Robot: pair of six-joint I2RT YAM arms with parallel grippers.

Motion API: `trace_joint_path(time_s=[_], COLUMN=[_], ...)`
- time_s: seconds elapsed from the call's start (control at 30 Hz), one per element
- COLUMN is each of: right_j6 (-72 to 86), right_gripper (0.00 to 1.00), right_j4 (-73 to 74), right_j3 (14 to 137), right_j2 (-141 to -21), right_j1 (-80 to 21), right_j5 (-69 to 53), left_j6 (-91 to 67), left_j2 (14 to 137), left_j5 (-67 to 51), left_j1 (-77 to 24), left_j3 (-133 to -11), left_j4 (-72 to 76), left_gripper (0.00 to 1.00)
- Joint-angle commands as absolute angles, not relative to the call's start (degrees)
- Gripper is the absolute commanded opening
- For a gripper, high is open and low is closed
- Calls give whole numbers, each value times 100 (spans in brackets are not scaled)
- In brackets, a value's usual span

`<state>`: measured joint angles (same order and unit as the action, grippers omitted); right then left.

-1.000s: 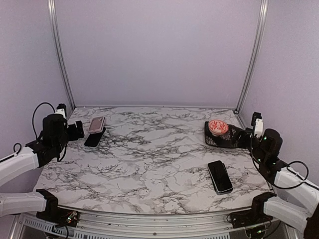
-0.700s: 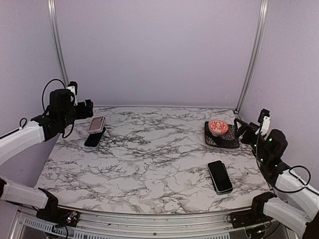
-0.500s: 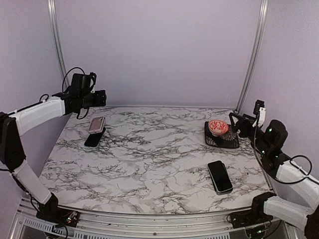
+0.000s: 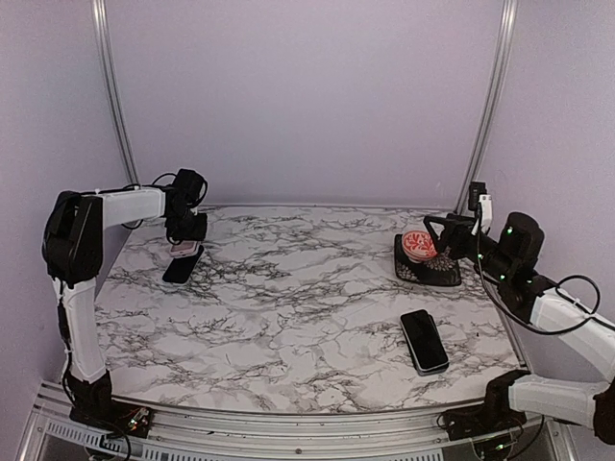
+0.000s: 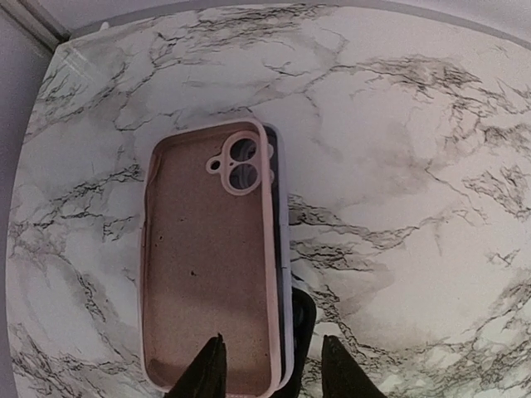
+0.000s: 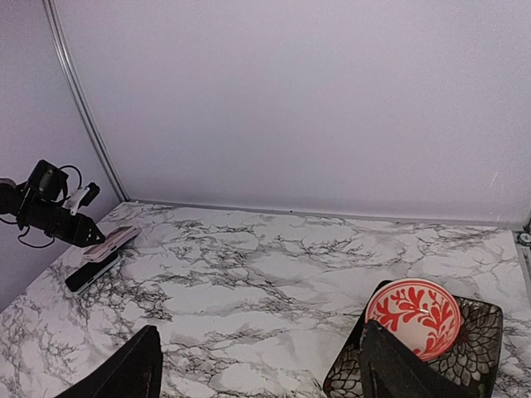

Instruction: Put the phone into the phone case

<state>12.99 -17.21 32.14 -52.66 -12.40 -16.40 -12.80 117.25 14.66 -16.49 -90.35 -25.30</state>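
phone case [image 5: 207, 265]: pink, hollow up | phone [image 4: 424, 340]: black, far right of case | left gripper [image 5: 272, 340], right gripper [image 6: 259, 327]: jaws apart

Lilac walls [image 4: 307, 96] — marbled table [image 4: 288, 327], perhaps laminate.

No lettering, brand, number or sign can be read on the phone case [image 5: 207, 257], the phone [image 4: 424, 340] or the bowl [image 4: 420, 244].
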Motion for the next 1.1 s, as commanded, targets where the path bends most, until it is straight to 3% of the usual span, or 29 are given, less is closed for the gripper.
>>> trace_joint_path(time_s=[0.0,0.13,0.4,0.7,1.07], right_j6=[1111,1075,1048,993,1010], right_gripper=[79,79,79,79,80], right_j4=[-1570,-1556,-1542,-1468,-1431], right_j3=[3295,3276,3267,3269,3291], right_j2=[-5300,-5277,-5304,-5235,-5229], right_j1=[-1414,-1504,-1566,-1600,-1639], right_j5=[-1537,-1389,-1327,-1249,-1241], left_j6=[-1560,-1730,-1797,-1884,-2210], left_j2=[11888,12089,12241,12378,11251], left_j5=[1478,1168,811,734,818], left_j1=[-1496,-1398,-1385,-1380,-1380], left_j3=[-9319,-9342,-9359,-9321,-8868], left_j4=[-2640,-2624,-2539,-2540,-2201], left_gripper=[33,28,34,0,0])
